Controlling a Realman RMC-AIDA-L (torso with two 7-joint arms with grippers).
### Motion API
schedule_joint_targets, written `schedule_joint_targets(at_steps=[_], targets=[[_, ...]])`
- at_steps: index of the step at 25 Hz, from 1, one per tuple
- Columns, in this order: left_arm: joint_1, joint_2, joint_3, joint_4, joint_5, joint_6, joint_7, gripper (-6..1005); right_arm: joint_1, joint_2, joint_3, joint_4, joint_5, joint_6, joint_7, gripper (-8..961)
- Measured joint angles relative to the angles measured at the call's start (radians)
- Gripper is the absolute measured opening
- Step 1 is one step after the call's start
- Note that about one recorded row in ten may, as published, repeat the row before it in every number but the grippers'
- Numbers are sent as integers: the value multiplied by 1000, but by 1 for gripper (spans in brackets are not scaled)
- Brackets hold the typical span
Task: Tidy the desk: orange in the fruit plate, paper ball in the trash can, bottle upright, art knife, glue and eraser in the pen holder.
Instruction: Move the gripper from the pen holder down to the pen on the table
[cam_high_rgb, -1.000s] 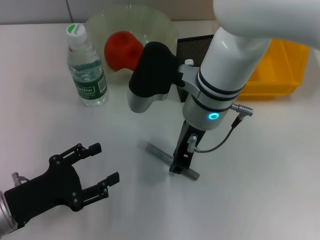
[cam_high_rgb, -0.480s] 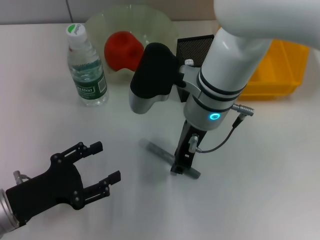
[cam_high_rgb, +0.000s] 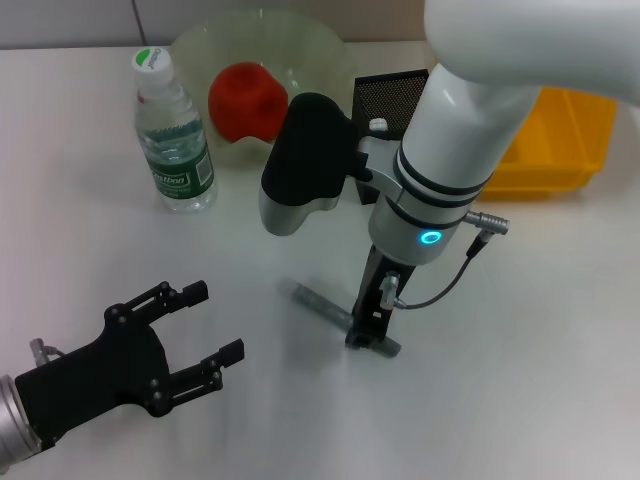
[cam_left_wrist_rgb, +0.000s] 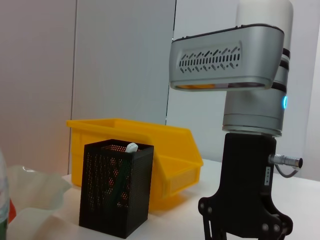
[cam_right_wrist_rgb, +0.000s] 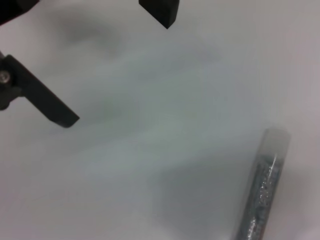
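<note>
head view: the knife (cam_high_rgb: 345, 318), a grey bar, lies at lower centre, its long axis running from upper left to lower right. the right gripper (cam_high_rgb: 365, 338) stands on its lower-right end; its finger spread cannot be told. the left gripper (cam_high_rgb: 205, 325), lower left, is spread wide and empty. head and left wrist views both show a white-tipped thing (cam_left_wrist_rgb: 131, 147) in the holder (cam_left_wrist_rgb: 115, 186).

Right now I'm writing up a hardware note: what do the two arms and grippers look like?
The right arm is a thick white cylinder with black rings, a glowing cyan ring light, a black-and-grey housing and a looping grey cable; the right gripper is black. The left gripper is a black skeletal linkage with two fingers on a silver wrist.
</note>
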Motion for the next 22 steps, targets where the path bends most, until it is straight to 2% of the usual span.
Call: schedule_joint_targets(at_steps=[11, 22], targets=[[-4, 0, 0, 0, -3, 0, 0, 784, 0, 0, -1, 2, -7, 0, -1, 178], [-13, 0, 0, 0, -2, 0, -12, 784, -8, 0, 2, -6, -14, -5, -6, 154]])
